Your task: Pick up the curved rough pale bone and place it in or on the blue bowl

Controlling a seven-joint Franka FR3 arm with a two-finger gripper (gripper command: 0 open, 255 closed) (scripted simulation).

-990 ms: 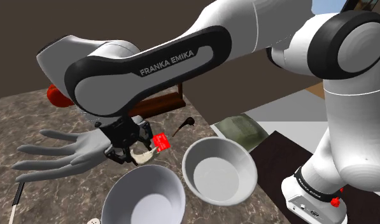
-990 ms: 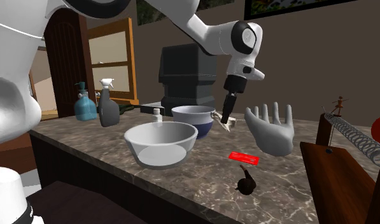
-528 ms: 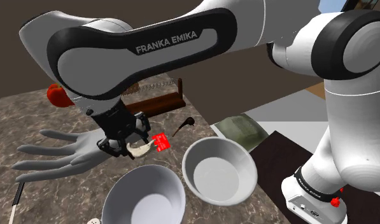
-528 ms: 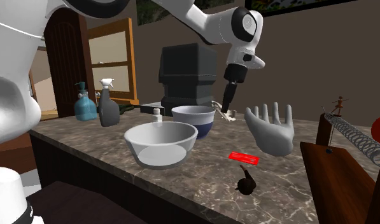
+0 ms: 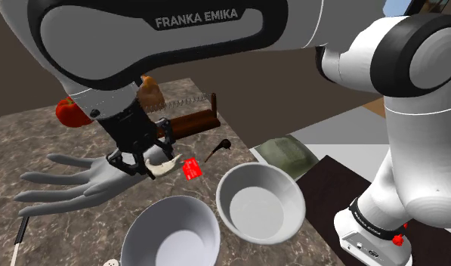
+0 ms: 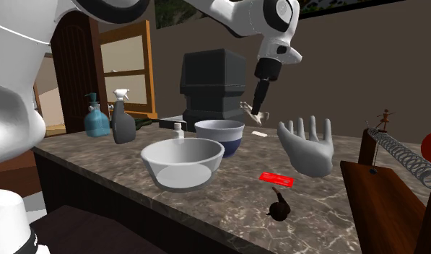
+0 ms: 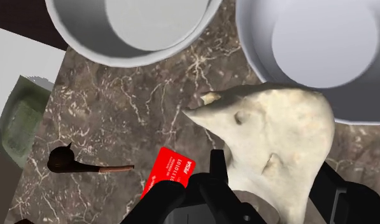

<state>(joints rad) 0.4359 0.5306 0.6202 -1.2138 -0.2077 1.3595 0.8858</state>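
**Inspector:** Condition of the site?

**Assistant:** The marbled counter (image 5: 35,140) carries every item but the bone. The arm (image 5: 216,38) stands high over it, touching nothing on it.

**Inspector:** Receptacles?

**Assistant:** There are two bowls side by side. The blue bowl (image 6: 232,144) is the one farther from the stand, and the grey bowl (image 6: 179,180) is nearer to it. In the wrist view both interiors read pale, so the target is best confirmed from the second exterior view. A grey model hand (image 6: 307,151) lies just beyond them.

**Inspector:** The task item?

**Assistant:** The pale bone (image 6: 245,110) is off the counter, pinched in the claw (image 6: 257,110). It hangs above and just beside the blue bowl's rim, on the model hand's side.

**Inspector:** Recommendation for the step in hand?

**Assistant:** I judge this to be the carry to the blue bowl.
- Travel at this height until the bone is past the rim.
- Centre the bone itself over the basin, not the claw, since much of the bone juts past the fingers.
- Lower it into the bowl before spreading the claw, because a release from this height risks a bounce out.
- The red card (image 5: 189,168) underneath is no obstacle.
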